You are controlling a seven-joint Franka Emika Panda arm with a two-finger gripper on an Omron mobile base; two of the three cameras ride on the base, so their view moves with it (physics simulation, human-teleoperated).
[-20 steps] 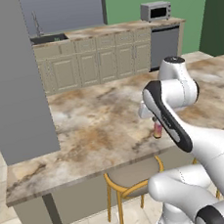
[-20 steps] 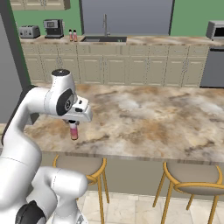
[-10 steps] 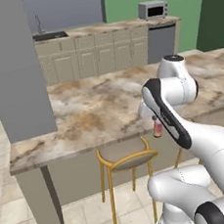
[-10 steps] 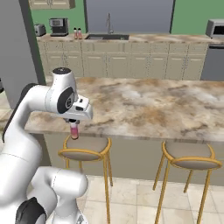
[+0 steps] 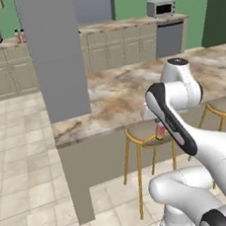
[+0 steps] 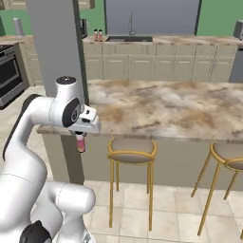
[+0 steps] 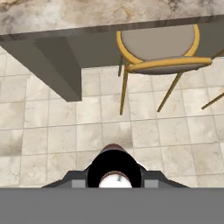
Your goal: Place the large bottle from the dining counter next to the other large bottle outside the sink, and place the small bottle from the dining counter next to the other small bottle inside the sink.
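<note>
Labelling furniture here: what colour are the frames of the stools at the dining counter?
Yellow frames with grey-brown seats; the stool shows best in the right base view.

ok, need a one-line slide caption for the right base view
White arm's claw carries the small bottle hanging beside the dining counter, above the tiled floor near a yellow-framed stool.
</note>
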